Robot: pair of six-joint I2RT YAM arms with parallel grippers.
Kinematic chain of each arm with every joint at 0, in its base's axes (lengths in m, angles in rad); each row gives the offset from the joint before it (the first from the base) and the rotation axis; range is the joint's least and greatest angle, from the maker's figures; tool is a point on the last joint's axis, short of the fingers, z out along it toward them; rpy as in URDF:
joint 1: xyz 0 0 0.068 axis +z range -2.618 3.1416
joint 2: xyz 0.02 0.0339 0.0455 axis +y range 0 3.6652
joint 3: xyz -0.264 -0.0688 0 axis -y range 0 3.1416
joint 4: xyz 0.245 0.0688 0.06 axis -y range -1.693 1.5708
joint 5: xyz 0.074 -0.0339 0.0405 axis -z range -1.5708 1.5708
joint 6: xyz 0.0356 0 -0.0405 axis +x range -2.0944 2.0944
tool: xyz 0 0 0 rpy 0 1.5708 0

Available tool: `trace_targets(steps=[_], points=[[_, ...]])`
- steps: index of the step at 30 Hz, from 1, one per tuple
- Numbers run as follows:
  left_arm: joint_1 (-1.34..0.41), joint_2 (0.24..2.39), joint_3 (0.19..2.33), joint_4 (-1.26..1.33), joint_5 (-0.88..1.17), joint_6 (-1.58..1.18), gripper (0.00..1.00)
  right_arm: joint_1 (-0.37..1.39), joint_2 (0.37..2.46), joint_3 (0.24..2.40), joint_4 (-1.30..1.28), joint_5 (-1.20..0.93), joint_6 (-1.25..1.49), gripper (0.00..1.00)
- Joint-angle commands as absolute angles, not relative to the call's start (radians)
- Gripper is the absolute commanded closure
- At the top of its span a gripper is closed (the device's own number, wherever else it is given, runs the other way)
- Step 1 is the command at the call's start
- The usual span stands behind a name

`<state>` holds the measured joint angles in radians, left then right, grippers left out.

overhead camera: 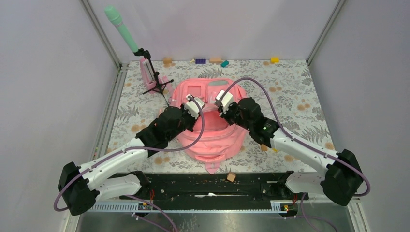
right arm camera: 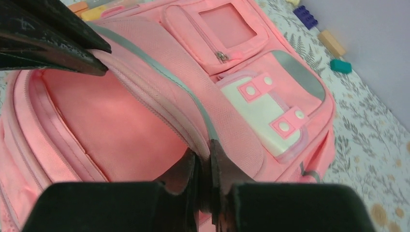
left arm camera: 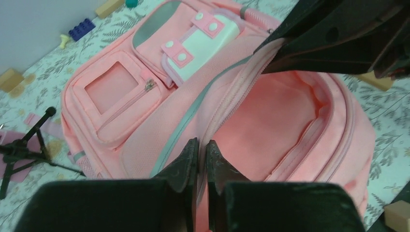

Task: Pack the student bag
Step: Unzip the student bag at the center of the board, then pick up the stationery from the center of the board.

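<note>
the pink backpack (overhead camera: pixel 212 142) lies flat in the middle of the flower-patterned table (overhead camera: pixel 300 96), front side up, with its pockets toward the far wall and its main compartment (left arm camera: pixel 275 121) unzipped and gaping. both arms reach over it from the near edge and meet at the opening. the left gripper (left arm camera: pixel 202 154) is closed, its two fingers pinched on the zipper edge of the front flap with the pink fabric squeezed between them. the right gripper (right arm camera: pixel 207 166) is closed too, nipping the same flap edge further along, beside the grey strip (right arm camera: pixel 191 99). the flap is raised between the two grips, so the pink lining shows underneath. on the front panel are a pocket with a square window (left arm camera: pixel 116 87) and a white pocket (left arm camera: pixel 212 34) with two pink tabs. at the far left stand a green microphone (overhead camera: pixel 122 30) on a black tripod and a small pink metronome (overhead camera: pixel 146 70). a few coloured blocks (overhead camera: pixel 200 61) line the far wall, and a wooden block (overhead camera: pixel 231 177) lies near the arms' bases.
</note>
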<state>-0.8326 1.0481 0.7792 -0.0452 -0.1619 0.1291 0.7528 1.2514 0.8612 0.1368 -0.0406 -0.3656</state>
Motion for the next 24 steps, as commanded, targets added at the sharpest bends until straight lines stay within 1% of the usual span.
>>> trace_targets(steps=[1,2,4,5,6,7,8,10,14,16,20,24], points=[[-0.755,1.009,0.857,0.036,-0.119,0.065,0.97,0.723,1.098,0.836,0.13,0.384,-0.248,1.0],[-0.74,1.008,0.859,0.037,-0.091,0.05,0.86,0.723,1.077,0.828,0.125,0.429,-0.232,1.0],[-0.725,0.995,0.854,0.042,-0.058,0.035,0.5,0.723,1.044,0.819,0.11,0.495,-0.199,1.0],[-0.723,0.987,0.85,0.044,-0.059,0.028,0.35,0.723,1.033,0.819,0.101,0.514,-0.188,1.0],[-0.721,0.977,0.846,0.04,-0.062,0.019,0.24,0.723,1.027,0.822,0.088,0.523,-0.179,1.0],[-0.721,0.965,0.844,0.03,-0.066,0.008,0.15,0.723,1.022,0.83,0.072,0.527,-0.17,1.0],[-0.721,0.955,0.844,0.011,-0.075,0.004,0.09,0.723,1.023,0.84,0.053,0.527,-0.159,1.0],[-0.721,0.923,0.833,-0.025,-0.112,-0.072,0.02,0.722,1.023,0.86,0.02,0.527,-0.145,1.0],[-0.718,0.796,0.742,-0.044,-0.217,-0.222,0.01,0.723,1.017,0.86,0.008,0.526,-0.127,1.0],[-0.713,0.728,0.677,-0.066,-0.303,-0.305,0.01,0.723,1.01,0.854,0.008,0.514,-0.122,1.0],[-0.666,0.663,0.574,-0.207,-0.426,-0.473,0.01,0.722,0.989,0.843,0.008,0.483,-0.097,1.0],[-0.574,0.721,0.484,-0.24,-0.338,-0.565,0.01,0.723,0.967,0.841,-0.031,0.45,-0.077,1.0]])
